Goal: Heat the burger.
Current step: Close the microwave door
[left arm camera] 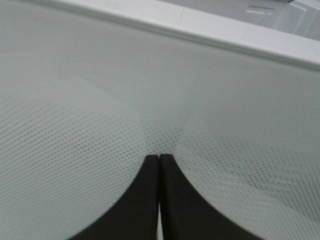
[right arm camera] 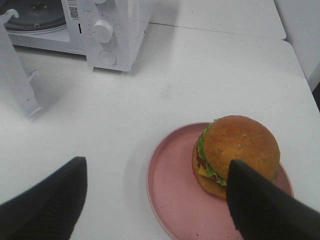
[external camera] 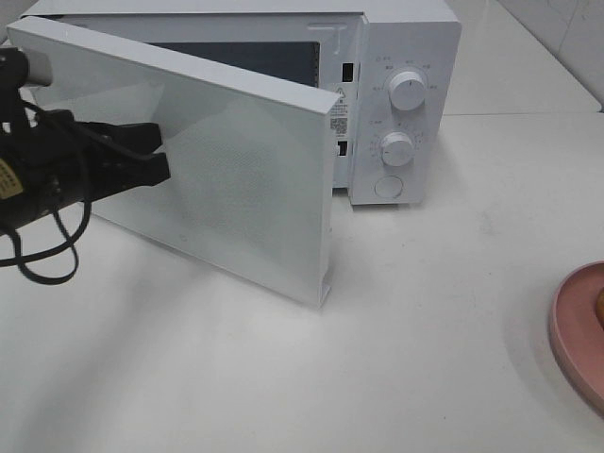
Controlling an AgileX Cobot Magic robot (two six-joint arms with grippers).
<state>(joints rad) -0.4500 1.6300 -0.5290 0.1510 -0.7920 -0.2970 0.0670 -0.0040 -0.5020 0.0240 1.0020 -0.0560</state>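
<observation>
At the far left of the high view we see our left hand (external camera: pixel 162 154), dark and cabled, its two fingers pressed together and clenched on nothing, their tips right up against the outer face of the microwave door (external camera: pixel 236 179); our left wrist view confirms it, the two black fingertips (left arm camera: pixel 147 185) meeting flush in front of the door's dotted white panel, though we cannot tell whether they actually touch it. The door stands swung partly open toward us, hinged on its left, its free edge reaching out over the white surface (external camera: pixel 425 330). Behind it sits the white microwave (external camera: pixel 415 57), its dark cavity partly showing above the door's top edge. On its control panel we see two round white knobs, the upper knob (external camera: pixel 408 91) above the lower knob (external camera: pixel 397 148), with a round button (external camera: pixel 388 186) beneath them. Further right the surface lies bare until the right edge of the view, where part of the pink plate (external camera: pixel 576 340) shows, well apart from the microwave. Our right wrist view shows the burger (right arm camera: pixel 235 155) resting on that plate, toward one side of it, its golden bun domed over green lettuce and darker layers. Our right hand (right arm camera: pixel 155 200) hovers above the plate with its fingers spread wide and released, grasping nothing; one finger overlaps the burger's edge in that view, though we cannot tell whether it touches.
</observation>
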